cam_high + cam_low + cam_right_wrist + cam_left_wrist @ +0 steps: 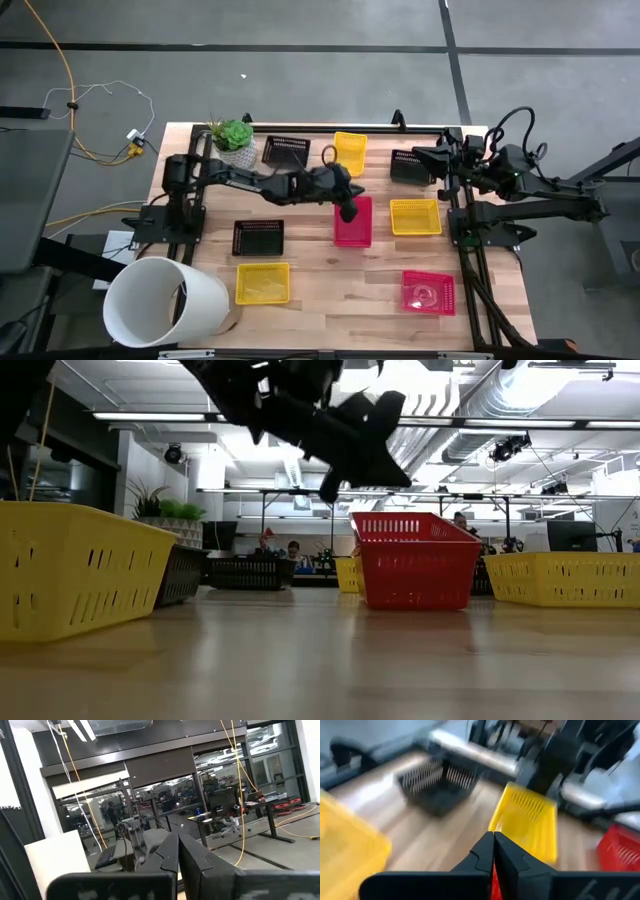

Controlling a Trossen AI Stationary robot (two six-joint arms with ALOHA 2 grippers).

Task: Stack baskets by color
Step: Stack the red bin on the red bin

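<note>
Baskets lie scattered on the wooden table. A red basket [354, 228] sits at the centre and another red basket [428, 292] at the near right. Yellow baskets [350, 152] [415, 216] [263, 283] and black baskets [287, 150] [258, 237] [404, 168] stand around them. My left gripper [349, 212] is shut and empty. In the low view it [330, 490] hangs slanting down just above the centre red basket's rim [400, 517], apart from it. My right gripper [420, 154] is shut and raised at the far right.
A large white cylinder [165, 303] lies at the near left corner. A potted green plant [233, 137] stands at the far left. Bare wood shows between the baskets in the near middle of the table [340, 285].
</note>
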